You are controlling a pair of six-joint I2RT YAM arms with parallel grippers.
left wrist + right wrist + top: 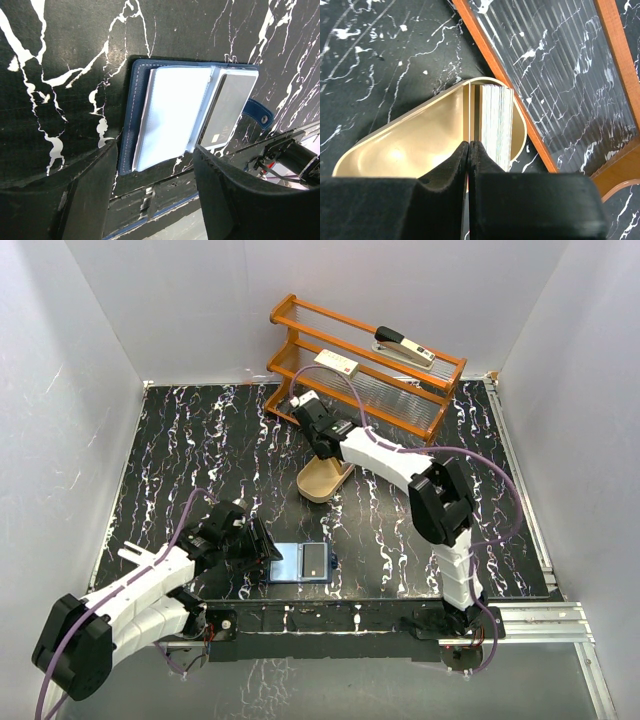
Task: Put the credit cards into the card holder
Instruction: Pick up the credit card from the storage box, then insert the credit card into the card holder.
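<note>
Pinching one card (471, 114) at tray (395, 145) rim, R gripper (470, 145) pressed together; L gripper (155, 150) spread astride holder (134, 100)

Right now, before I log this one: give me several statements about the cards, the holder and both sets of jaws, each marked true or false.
1. The card holder lies open on the table. True.
2. The credit cards lie scattered flat on the table. False: they stand on edge as a stack in the tan tray.
3. The left jaws are open beside the card holder. True.
4. The right jaws are wide open over the rack. False: they are shut above the tray, apparently pinching one card's edge.
5. A stapler lies on the rack's top shelf. True.
</note>
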